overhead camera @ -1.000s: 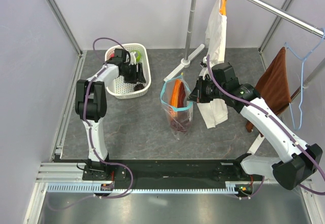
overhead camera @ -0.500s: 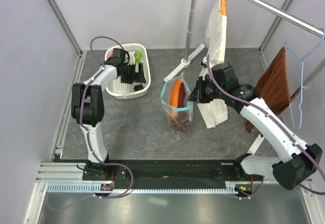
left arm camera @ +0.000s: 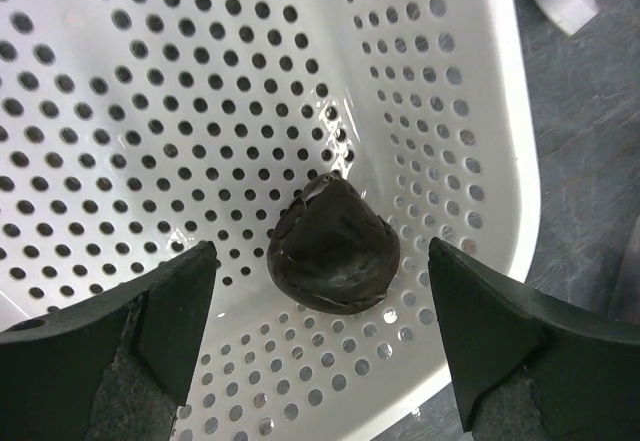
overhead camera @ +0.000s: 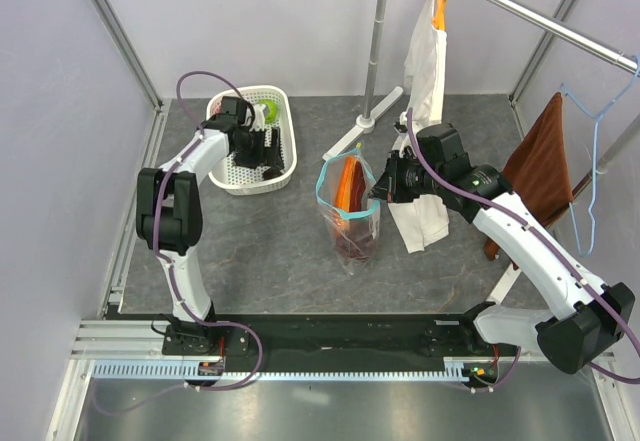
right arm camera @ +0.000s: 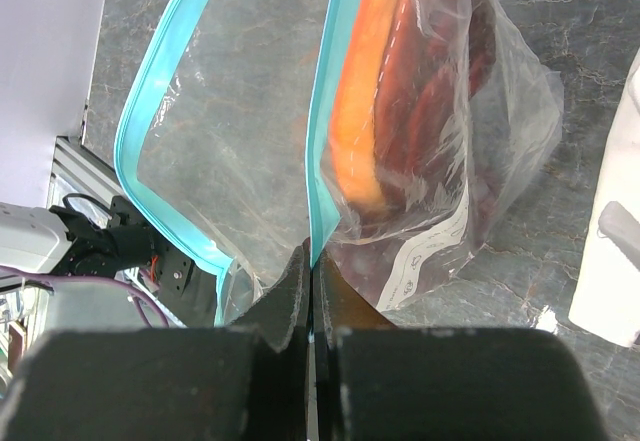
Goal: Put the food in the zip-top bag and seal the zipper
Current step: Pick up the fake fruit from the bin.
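Left gripper (left arm camera: 320, 291) in the basket (left arm camera: 480, 111), fingers spread wide, nothing held. Small dark ball (left arm camera: 333, 246) lies on the basket floor straight ahead, centred in the gap, close to the corner wall. It is roundish, with no long axis to line up on. Left arm is far the nearer.

Right gripper (right arm camera: 312, 271) is pressed together on the teal zipper (right arm camera: 325, 111), holding the bag (right arm camera: 500, 131) upright with its mouth agape, well apart from the basket. Papaya slice (right arm camera: 370, 91) already inside.

Against a second ago: left elbow has swung outward; bag and right arm unchanged.
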### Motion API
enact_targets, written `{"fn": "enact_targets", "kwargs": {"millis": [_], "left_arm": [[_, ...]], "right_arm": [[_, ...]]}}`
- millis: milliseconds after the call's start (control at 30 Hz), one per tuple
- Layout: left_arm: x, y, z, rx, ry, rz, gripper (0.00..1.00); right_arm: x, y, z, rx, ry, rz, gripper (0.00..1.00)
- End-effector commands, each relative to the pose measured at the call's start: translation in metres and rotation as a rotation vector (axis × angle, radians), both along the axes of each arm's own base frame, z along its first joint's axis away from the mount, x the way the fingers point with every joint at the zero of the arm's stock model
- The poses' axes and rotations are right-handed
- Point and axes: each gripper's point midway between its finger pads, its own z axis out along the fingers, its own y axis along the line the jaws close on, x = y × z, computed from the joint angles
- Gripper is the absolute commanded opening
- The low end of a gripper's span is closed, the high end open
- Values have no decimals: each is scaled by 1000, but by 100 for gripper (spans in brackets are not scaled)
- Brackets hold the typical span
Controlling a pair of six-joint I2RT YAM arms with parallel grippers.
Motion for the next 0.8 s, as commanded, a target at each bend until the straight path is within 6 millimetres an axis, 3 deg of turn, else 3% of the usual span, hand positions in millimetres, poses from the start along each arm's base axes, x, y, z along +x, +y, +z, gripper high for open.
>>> {"fn": "enact_targets", "kwargs": {"millis": [0, 267, 400, 500, 633, 733, 767], "left_arm": [[-10, 2, -22, 61, 38, -44, 91], [-18, 8, -43, 95, 100, -24, 90], [-9, 9, -43, 99, 86, -16, 79], [3, 8, -29, 91, 49, -15, 66], [21, 10, 21, 92, -75, -4, 57], [21, 6, 70, 62, -170, -15, 55], [14, -3, 100, 20, -229, -71, 55]], "right_arm": [[3, 1, 7, 15, -33, -3, 0], [6, 2, 5, 15, -31, -2, 0], [7, 2, 6, 18, -32, -5, 0], [6, 2, 8, 19, -38, -5, 0], [6, 0, 8, 14, -40, -7, 0], [6, 0, 7, 10, -39, -9, 0], [6, 0, 6, 11, -38, -10, 0]]}}
